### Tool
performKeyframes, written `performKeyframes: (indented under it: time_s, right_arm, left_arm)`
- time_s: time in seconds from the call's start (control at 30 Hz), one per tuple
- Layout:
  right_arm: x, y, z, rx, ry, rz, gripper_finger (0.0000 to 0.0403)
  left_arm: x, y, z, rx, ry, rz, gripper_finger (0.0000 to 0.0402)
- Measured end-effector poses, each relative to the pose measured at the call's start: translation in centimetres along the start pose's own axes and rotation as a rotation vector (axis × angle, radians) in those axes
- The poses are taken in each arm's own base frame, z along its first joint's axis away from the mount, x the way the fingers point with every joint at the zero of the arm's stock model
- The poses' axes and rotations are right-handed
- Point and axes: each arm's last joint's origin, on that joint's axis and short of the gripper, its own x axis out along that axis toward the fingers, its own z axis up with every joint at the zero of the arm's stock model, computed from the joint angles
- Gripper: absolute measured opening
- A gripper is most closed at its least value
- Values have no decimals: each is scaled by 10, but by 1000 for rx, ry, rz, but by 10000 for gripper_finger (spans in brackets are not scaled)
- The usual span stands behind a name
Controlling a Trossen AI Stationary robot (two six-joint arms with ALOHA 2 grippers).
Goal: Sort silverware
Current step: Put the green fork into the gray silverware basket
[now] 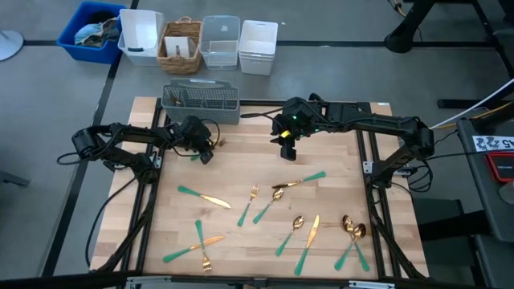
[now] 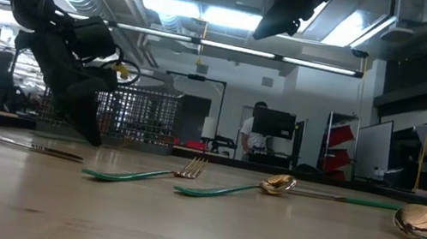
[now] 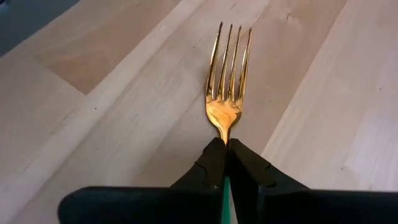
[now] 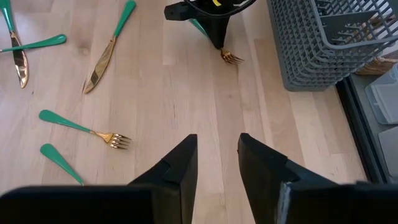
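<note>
Left gripper (image 3: pixel 225 163): clenched on the neck of one gold-headed, teal-handled fork (image 3: pixel 227 87), gold tines pointing forward over the pale wooden tabletop (image 1: pixel 241 241). In the high view I see this gripper (image 1: pixel 201 148) low over the board's far left part, just short of the grey wire-mesh cutlery caddy (image 1: pixel 201 100) at the far edge.

Right gripper (image 4: pixel 217 162): released, jaws apart with nothing between them, hanging above the far middle of the table (image 1: pixel 287 144).

Handling note, step in hand: I judge the fork is bound for the caddy. I would lift it clear of the wood before I travel, keep the grip tight on the thin neck so it cannot swivel, come over the caddy's rim rather than into its side, and let go only once the handle is inside one compartment.

Count, loose silverware (image 1: pixel 281 213) on the near half of the board: about eleven pieces. By type I make two forks, four knives and about four spoons, though crossed pieces make this uncertain. Held: one fork.
</note>
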Motion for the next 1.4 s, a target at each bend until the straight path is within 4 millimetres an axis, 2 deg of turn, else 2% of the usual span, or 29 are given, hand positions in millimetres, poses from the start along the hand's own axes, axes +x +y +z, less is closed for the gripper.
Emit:
performKeyframes:
  time_s: [0.27,0.43,0.7,0.9,1.03,1.17,1.27,1.4]
  right_arm:
    - [-1,0,-3,-13,26,4,115]
    - [-9,0,-5,-23,47,-37,115]
    - [-47,-7,-10,-21,38,-195,115]
    - [-72,-12,-22,4,19,-223,115]
    - [-71,-16,-45,61,41,-241,115]
    - [-60,-17,-70,111,32,-253,115]
    - [-48,-15,-86,138,1,-256,115]
    - [-27,-13,-105,191,-32,-210,115]
  left_arm:
    - [0,-2,2,-48,-21,-57,4]
    - [0,-4,8,-58,-72,-131,2]
    - [-3,-9,22,-118,-195,-247,3]
    - [-12,-13,44,-129,-414,-367,2]
    - [-29,-16,63,-75,-635,-412,2]
    - [-57,-11,77,-13,-866,-396,3]
    - [-81,-3,83,35,-1025,-306,3]
    - [-110,8,84,84,-1187,-69,4]
